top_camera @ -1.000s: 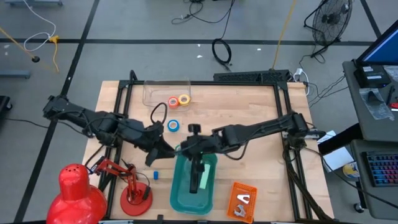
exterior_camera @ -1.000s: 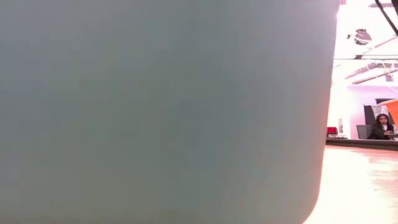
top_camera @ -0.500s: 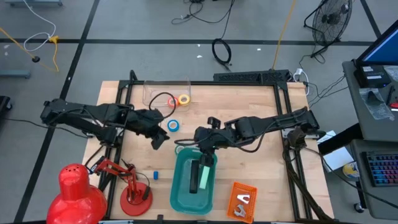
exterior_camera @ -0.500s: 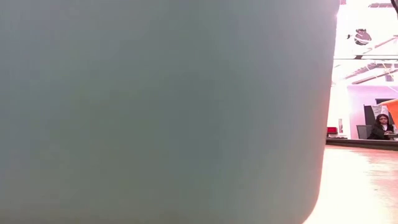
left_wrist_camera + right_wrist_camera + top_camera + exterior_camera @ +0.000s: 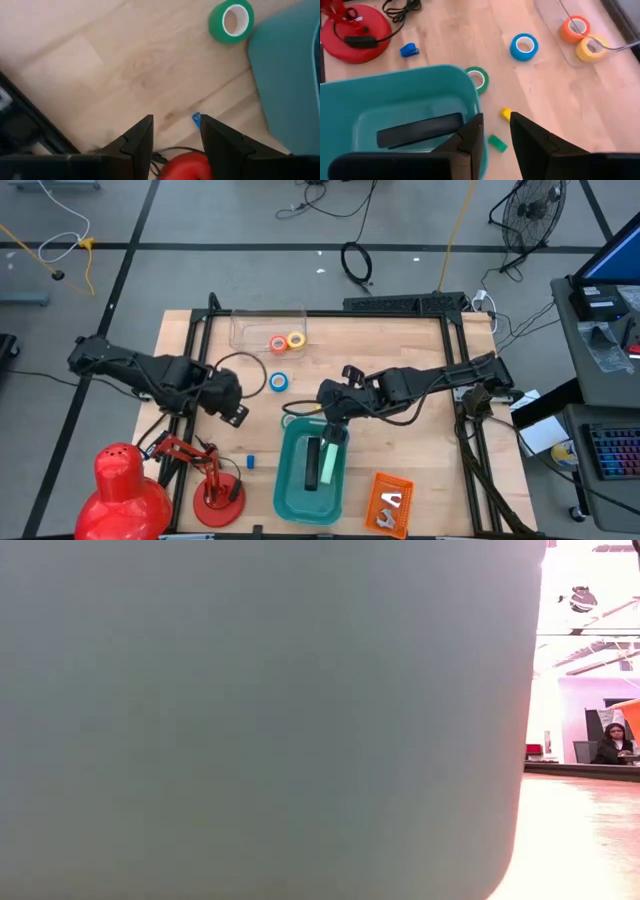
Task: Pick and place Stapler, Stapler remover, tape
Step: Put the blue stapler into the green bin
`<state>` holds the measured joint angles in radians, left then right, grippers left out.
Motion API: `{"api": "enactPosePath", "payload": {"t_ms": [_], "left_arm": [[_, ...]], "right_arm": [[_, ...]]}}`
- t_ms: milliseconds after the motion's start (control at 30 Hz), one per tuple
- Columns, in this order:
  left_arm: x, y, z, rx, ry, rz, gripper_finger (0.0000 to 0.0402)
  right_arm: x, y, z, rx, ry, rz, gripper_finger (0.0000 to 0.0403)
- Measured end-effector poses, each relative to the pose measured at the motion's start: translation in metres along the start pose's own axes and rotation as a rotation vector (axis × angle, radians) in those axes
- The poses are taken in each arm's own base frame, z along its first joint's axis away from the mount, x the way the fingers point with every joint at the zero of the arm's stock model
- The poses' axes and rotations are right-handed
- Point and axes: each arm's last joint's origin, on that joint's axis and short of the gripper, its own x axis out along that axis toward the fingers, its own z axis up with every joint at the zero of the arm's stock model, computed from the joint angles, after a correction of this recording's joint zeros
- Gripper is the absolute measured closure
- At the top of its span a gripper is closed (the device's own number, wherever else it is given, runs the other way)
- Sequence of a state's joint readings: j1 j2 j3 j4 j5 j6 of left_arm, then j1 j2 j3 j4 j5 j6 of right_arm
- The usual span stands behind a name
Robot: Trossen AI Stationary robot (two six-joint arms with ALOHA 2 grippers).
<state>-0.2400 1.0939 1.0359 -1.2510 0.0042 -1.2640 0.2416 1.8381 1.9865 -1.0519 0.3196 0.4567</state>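
Right gripper (image 5: 492, 131) over the teal bin's (image 5: 290, 490) far rim, fingers slightly apart, holding nothing. Black stapler (image 5: 420, 130) lies in bin. Green tape (image 5: 478, 79) just outside. Left gripper (image 5: 175, 131) open, empty.

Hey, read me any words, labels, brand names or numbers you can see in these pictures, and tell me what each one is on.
No text can be read in any view.
Orange package: a white shape on its face, too small to tell whether it is lettering.
Tape rolls, such as the green tape and blue tape: plain, no print showing.
Teal bin and the dark stapler in it: no label visible.
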Motion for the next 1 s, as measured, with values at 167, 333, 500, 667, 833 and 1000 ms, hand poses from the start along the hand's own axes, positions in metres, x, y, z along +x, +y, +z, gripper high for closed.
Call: {"api": "enactPosePath", "payload": {"t_ms": [167, 333, 500, 667, 833, 1000], "left_arm": [[0.005, -0.010, -0.016, -0.066, -0.011, -0.039, 0.0238], [0.026, -0.016, -0.032, -0.099, 0.051, -0.008, 0.0238], [0.057, -0.019, -0.045, -0.146, 0.114, 0.023, 0.0238], [0.086, -0.023, -0.050, -0.190, 0.168, -0.068, 0.0238], [0.106, -0.020, -0.052, -0.224, 0.173, -0.107, 0.0238], [0.113, -0.016, -0.054, -0.240, 0.194, -0.107, 0.0238]], "right_arm": [[0.001, -0.002, 0.001, -0.004, -0.012, -0.027, 0.0314], [0.001, -0.003, 0.002, -0.001, -0.023, -0.034, 0.0314], [0.001, -0.001, 0.006, -0.005, -0.069, -0.027, 0.0314], [0.000, 0.001, 0.011, 0.009, -0.112, -0.007, 0.0314], [0.000, 0.003, 0.015, 0.017, -0.154, 0.012, 0.0314], [-0.001, 0.004, 0.018, 0.016, -0.186, 0.026, 0.0314]]}}
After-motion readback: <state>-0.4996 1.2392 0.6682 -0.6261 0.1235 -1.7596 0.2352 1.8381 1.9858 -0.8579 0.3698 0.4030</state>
